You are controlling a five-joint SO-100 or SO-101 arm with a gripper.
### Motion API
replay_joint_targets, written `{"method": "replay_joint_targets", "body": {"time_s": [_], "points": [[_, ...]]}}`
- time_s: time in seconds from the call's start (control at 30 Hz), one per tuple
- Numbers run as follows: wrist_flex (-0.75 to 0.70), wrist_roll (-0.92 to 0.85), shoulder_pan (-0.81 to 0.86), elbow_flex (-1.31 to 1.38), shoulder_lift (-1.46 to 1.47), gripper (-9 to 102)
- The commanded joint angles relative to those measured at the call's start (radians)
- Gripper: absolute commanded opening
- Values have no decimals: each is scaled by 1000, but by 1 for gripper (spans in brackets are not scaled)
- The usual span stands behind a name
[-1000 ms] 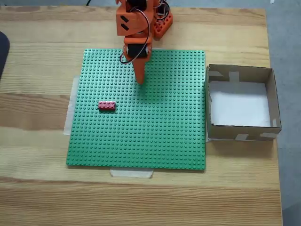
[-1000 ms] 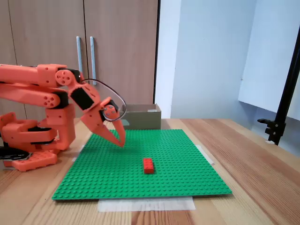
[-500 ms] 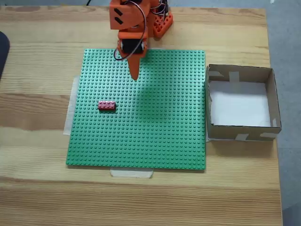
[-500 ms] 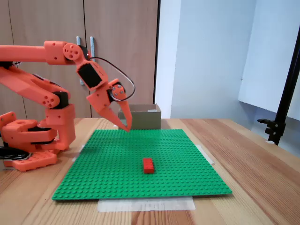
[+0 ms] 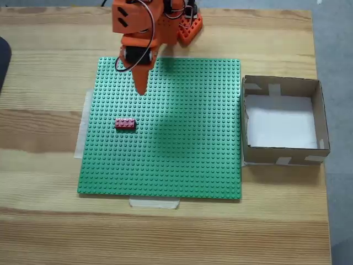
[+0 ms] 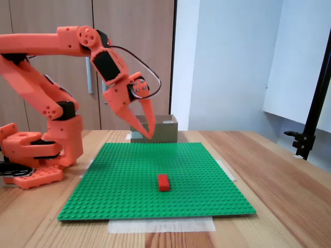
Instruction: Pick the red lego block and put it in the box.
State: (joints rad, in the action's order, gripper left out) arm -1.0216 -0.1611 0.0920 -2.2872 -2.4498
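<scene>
The red lego block (image 5: pixel 125 123) (image 6: pixel 163 182) lies flat on the green baseplate (image 5: pixel 187 149) (image 6: pixel 196 170), left of centre as seen from above. My orange gripper (image 5: pixel 140 91) (image 6: pixel 149 136) hangs in the air over the plate's far left part, pointing down, behind the block and well above it. Its pointed fingers meet at the tips, shut, with nothing held. The box (image 5: pixel 284 157) (image 6: pixel 166 131), brown cardboard with a white floor, stands empty just off the plate's right edge in the top-down fixed view.
The arm's base (image 5: pixel 186 28) (image 6: pixel 36 155) sits at the plate's far edge. Pale tape (image 5: pixel 154 203) holds the plate to the wooden table (image 5: pixel 44 221). A dark object (image 5: pixel 3 61) pokes in at the left edge. A black stand (image 6: pixel 313 124) rises at the table's right.
The arm has risen and swung left in the top-down view, carrying the shut gripper higher above the plate. The block and the box have not moved.
</scene>
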Motion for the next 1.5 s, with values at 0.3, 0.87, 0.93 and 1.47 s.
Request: {"method": "replay_joint_targets", "body": {"time_s": [0.3,0.87,0.93,1.47], "points": [[-11,-40,44,184,150,1],[-17,-77,94,319,399,2],[-17,-87,104,325,420,3],[-43,-150,156,374,561,17]]}}
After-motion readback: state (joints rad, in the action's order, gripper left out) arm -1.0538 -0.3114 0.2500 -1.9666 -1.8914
